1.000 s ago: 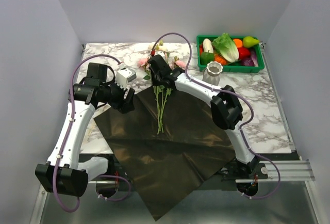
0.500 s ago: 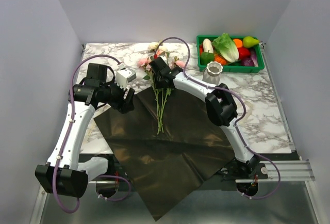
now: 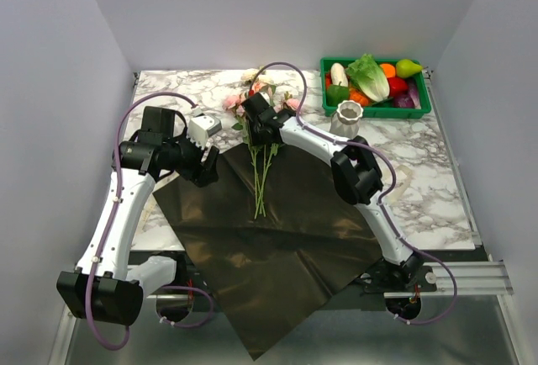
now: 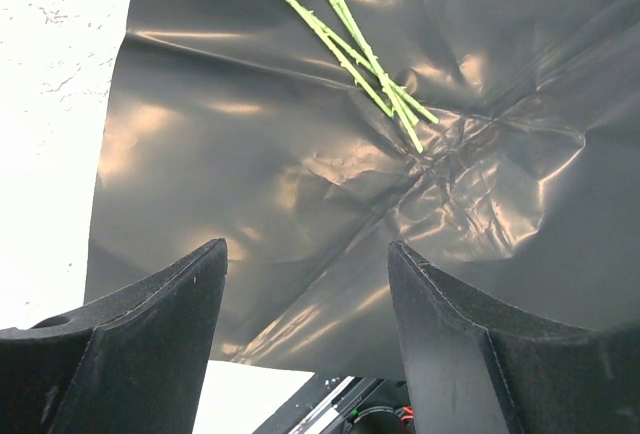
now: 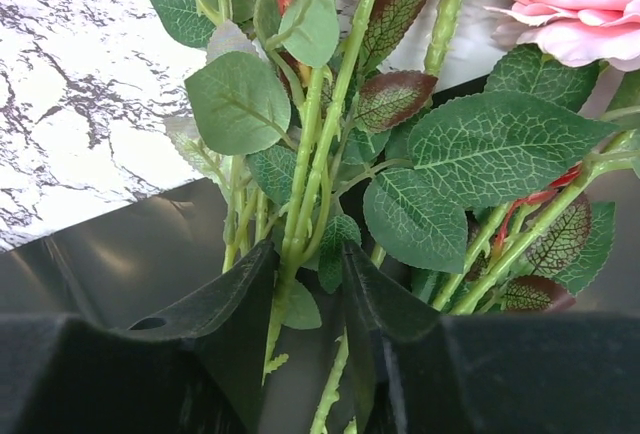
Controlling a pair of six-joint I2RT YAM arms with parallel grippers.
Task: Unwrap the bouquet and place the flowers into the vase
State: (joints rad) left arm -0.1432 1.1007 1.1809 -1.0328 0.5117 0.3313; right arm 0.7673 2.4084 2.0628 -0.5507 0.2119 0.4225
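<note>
right gripper point(image 5: 310, 259) jaws sit narrowly apart around the flowers point(image 5: 300, 184) on spread dark wrapping paper point(image 4: 250, 154), grip unclear; left gripper point(image 4: 305, 254) hovers wide open, empty.

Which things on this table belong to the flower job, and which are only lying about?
Job: flowers; white vase; dark wrapping paper, spread open under the stems.
Lying about: green crate of vegetables.

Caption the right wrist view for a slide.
Right pincer flanks leafy green rose stems over the unfolded dark wrapping paper, pink bloom at upper right.
</note>
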